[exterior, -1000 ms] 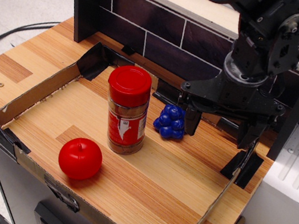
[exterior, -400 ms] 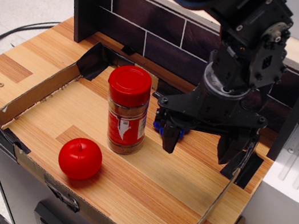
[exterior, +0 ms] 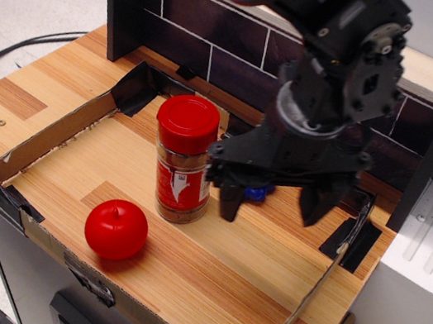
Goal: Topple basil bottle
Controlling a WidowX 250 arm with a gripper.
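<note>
A wooden desk (exterior: pixel 247 276) with pale and darker plank grain, fenced by a low cardboard rim taped with black at the corners. Near its middle stands the basil bottle (exterior: pixel 184 159) — a tall clear cylinder with a wide glossy red screw lid, a red-and-white label and brownish contents. It is upright, so the toppling is not yet done. A black robot arm reaches in from the upper right; its claw (exterior: pixel 271 201) hangs spread wide with nothing in it, one finger just beside the bottle's right side, the other well to the right. Whether that finger touches the bottle cannot be told. What is left, by the look of it, is a sideways push. A smooth, round red apple (exterior: pixel 116 229) sits in front of the bottle, and a knobbly blue object (exterior: pixel 257 191) peeks out behind the claw.
</note>
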